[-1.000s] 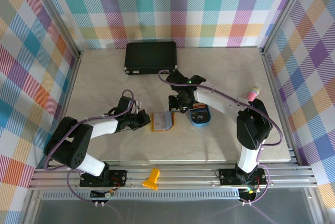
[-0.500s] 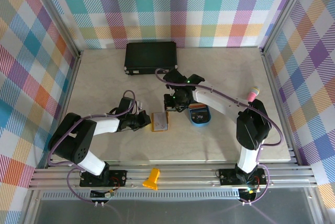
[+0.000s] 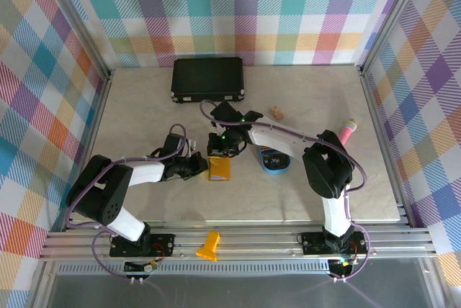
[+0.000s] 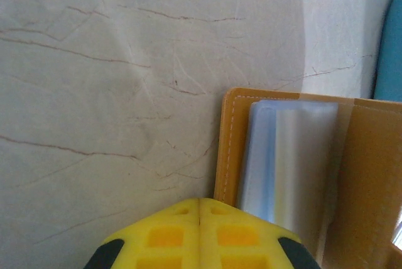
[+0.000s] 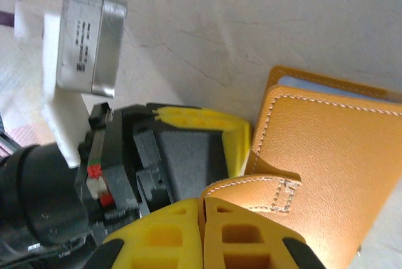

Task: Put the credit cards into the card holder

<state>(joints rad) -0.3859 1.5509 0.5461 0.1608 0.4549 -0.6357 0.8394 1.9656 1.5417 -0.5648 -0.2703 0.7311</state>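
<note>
The mustard-yellow card holder (image 3: 223, 170) lies on the table between the two arms, its top flap folded most of the way over the light blue pockets (image 4: 282, 156). My right gripper (image 5: 202, 205) is shut on the flap's snap tab (image 5: 264, 187), just above the holder (image 3: 218, 151). My left gripper (image 4: 200, 203) is shut, its fingertips resting at the holder's left edge (image 3: 204, 167). Credit cards (image 3: 272, 154) show as orange and dark strips inside the blue tray to the right.
The blue oval tray (image 3: 276, 163) sits right of the holder. A large black case (image 3: 207, 79) lies at the back. A small tan object (image 3: 276, 113) and a pink-tipped stick (image 3: 347, 131) lie to the right. A yellow part (image 3: 209, 245) rests on the front rail.
My right gripper has swung left over the card holder, pulling the flap across, so the blue inside that showed from above is now covered. The left gripper has stayed at the holder's left edge.
</note>
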